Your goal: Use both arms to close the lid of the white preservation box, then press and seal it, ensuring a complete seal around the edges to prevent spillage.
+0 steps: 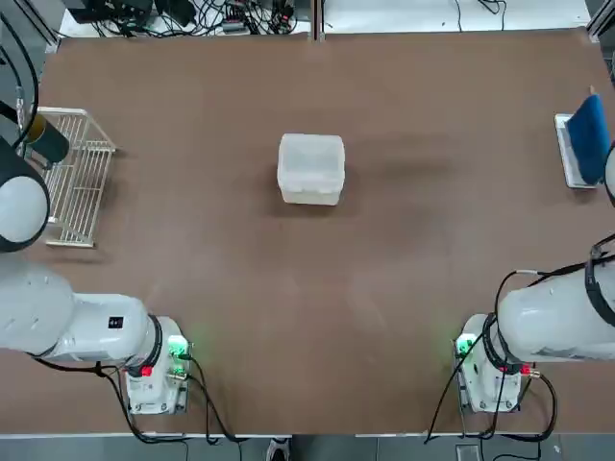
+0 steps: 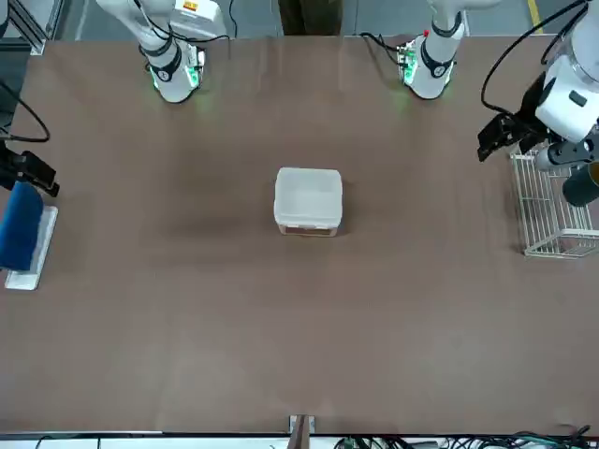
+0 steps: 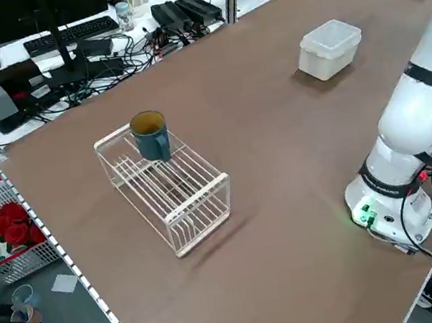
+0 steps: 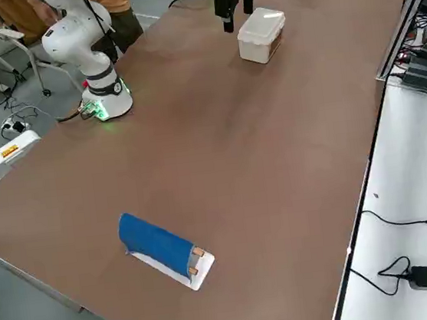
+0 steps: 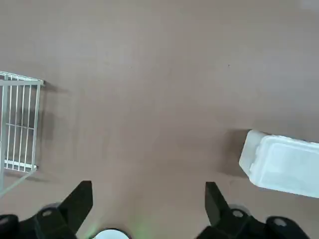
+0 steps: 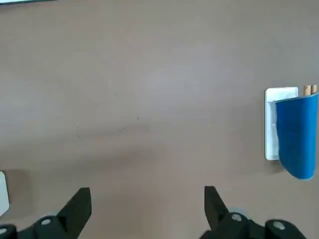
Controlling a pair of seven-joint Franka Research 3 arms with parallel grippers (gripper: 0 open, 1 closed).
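White preservation box (image 1: 310, 169) mid-table with the lid (image 2: 308, 194) on, well apart from both grippers, left gripper (image 5: 148, 199) fingers spread, right gripper (image 6: 147, 201) fingers spread.

Brown table (image 1: 384, 288): box (image 1: 310, 168), rack (image 1: 77, 178), tray (image 1: 569, 154)

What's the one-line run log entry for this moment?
box: mid-table, lid on top | left gripper: open, near wire rack | right gripper: open, near blue item | contact: none

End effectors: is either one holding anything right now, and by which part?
Nothing is held. The left end effector and right end effector are both open over bare table, apart from the translucent white plastic box.
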